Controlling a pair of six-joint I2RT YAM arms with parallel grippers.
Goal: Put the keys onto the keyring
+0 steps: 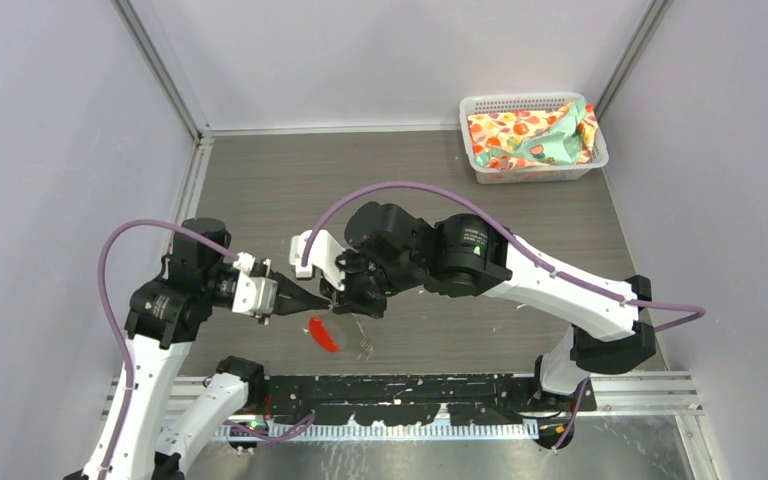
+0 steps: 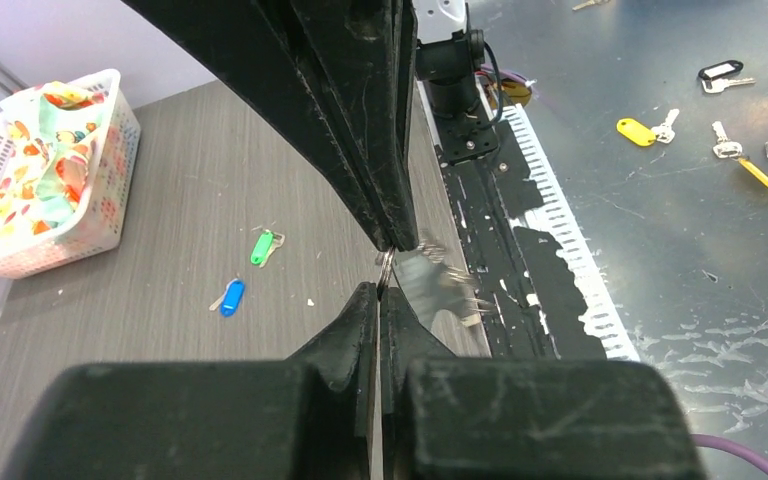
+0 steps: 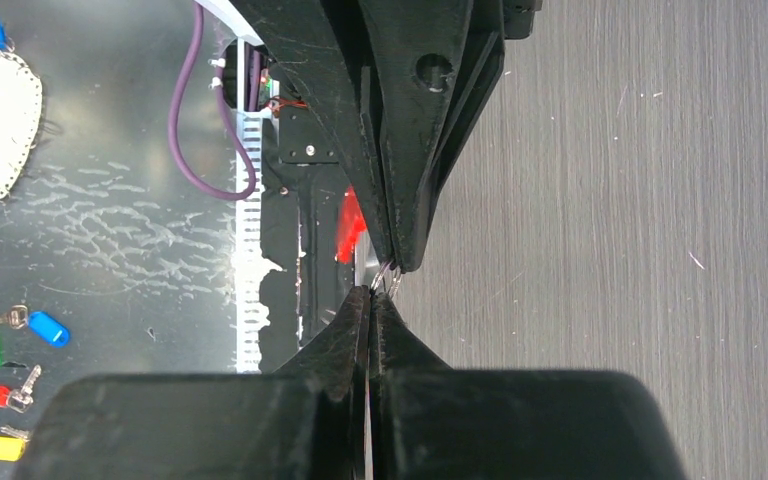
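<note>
The keyring is held up above the table between both grippers, and its red tag hangs just below them. My left gripper is shut on the thin wire ring, tip to tip with my right gripper. The right gripper pinches the wire loops, with the red tag behind them. The keys lie loose on the wood-grain table: the blue key and the green key, apart from both grippers. In the top view the right arm hides them.
A white basket holding patterned cloth stands at the far right corner of the table. Past the table's near edge runs a black rail. Beyond it several other tagged keys lie on a metal floor.
</note>
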